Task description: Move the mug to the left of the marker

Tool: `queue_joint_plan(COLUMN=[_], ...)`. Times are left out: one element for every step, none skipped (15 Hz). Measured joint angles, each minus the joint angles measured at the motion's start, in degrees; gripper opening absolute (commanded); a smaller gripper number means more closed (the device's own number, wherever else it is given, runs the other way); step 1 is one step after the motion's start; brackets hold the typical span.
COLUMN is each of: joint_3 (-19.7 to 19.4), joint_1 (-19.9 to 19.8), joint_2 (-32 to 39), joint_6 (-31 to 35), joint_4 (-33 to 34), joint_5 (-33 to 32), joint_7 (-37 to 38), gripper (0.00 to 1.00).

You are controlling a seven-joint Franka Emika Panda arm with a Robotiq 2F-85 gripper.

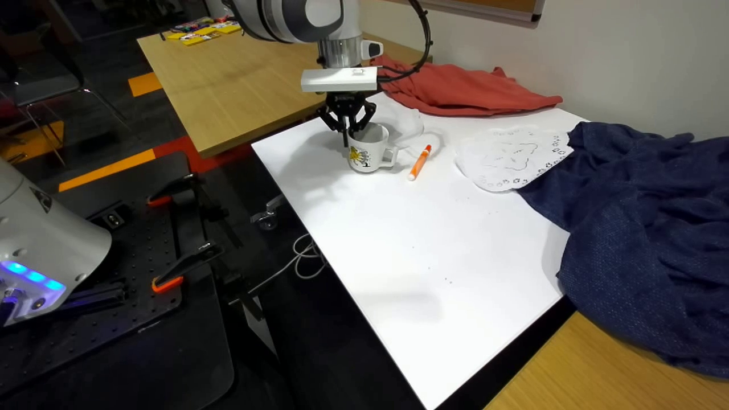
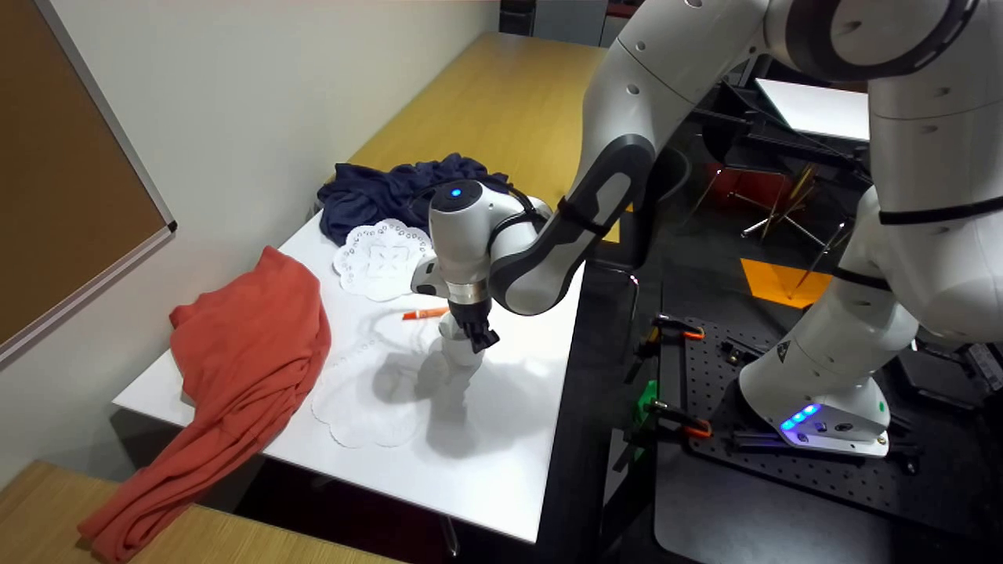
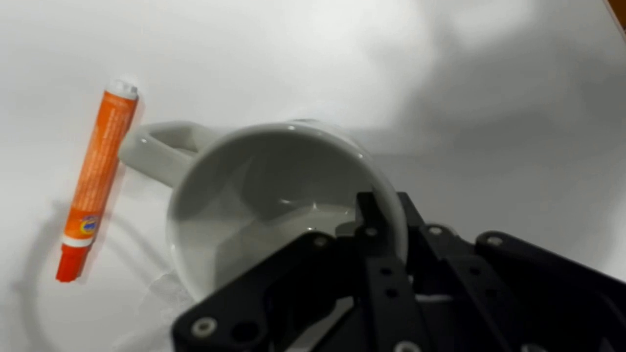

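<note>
No words are legible: beside the mug (image 3: 293, 181), the marker (image 3: 96, 178) carries blurred fine print (image 3: 99, 164) and, near its red cap (image 3: 72, 263), a small round blue-and-yellow emblem (image 3: 89, 224).

In both exterior views the white table (image 1: 455, 239) is bright, nearly washed out, while the floor (image 2: 705, 290) is near black. Blue lights (image 2: 800, 417) glow on the robot's base (image 2: 823, 376). Soft, overlapping shadows (image 2: 462, 415) spread over the table. In the wrist view, glints dot the rim of the mug (image 3: 288, 171), the black gripper (image 3: 390, 215) shows little detail, and lettering on the marker (image 3: 98, 181) is too blurred to read.
</note>
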Motion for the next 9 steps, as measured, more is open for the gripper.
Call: queue_joint_plan(joint_3=[-0.2, -0.36, -0.42, -0.43, -0.43, -0.43, -0.42, -0.37, -0.33], joint_1=[0.12, 0.25, 0.33, 0.4, 0.48, 0.54, 0.6, 0.63, 0.64], joint_2=[0.02, 0.02, 0.01, -0.02, -0.1, -0.25, -0.49, -0.93, -1.58], joint_6=[0.0, 0.0, 0.0, 0.0, 0.02, 0.06, 0.09, 0.17, 0.29], joint_4=[0.06, 0.09, 0.11, 0.11, 0.11, 0.1, 0.07, -0.06, -0.35], joint_5=[-0.11, -0.18, -0.23, -0.25, -0.25, -0.25, -0.25, -0.25, -0.25], joint_7=[0.04, 0.06, 0.07, 0.08, 0.09, 0.09, 0.09, 0.09, 0.09], gripper=[0.51, 0.59, 0.66, 0.73, 0.81, 0.88, 0.96, 0.99, 1.0])
